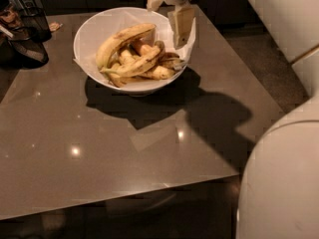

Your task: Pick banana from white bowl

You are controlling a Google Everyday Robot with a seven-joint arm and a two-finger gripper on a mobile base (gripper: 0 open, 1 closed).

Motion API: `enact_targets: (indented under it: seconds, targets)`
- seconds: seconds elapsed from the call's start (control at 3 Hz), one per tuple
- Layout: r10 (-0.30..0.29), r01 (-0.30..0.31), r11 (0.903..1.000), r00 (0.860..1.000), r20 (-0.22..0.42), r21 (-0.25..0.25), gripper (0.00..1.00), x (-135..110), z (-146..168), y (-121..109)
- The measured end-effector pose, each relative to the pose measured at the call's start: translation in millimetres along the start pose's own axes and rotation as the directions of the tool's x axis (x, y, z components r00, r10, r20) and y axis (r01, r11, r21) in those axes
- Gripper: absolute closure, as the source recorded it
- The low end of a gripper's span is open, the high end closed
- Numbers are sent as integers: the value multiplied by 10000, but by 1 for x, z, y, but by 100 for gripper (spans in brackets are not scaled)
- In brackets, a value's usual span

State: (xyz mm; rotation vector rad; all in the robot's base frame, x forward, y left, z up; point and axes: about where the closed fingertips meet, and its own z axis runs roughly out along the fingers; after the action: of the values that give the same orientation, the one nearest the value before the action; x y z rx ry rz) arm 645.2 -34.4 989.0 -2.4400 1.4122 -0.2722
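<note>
The white bowl (88,31), lined with white paper, stands at the back of the brown table (124,148). It holds several bananas. The banana (135,64), gently curved with brown streaks, lies across the middle of the pile. A longer arched banana (122,38) lies behind it, and short stubby ones (159,72) lie around it. My gripper (167,13) hangs over the bowl's back right rim, above the pile. It is open and empty, with one cream finger (180,25) pointing down just right of the bananas.
Black wire containers (26,36) stand at the table's back left corner. My white body (279,178) fills the lower right, and another white part (279,14) fills the upper right. The table's front edge runs near the bottom.
</note>
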Motion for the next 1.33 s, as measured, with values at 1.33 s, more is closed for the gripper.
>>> enact_targets:
  seconds: [1.33]
  targets:
    - [-661, 696, 9949, 9966, 487, -725, 40, -30, 21, 4]
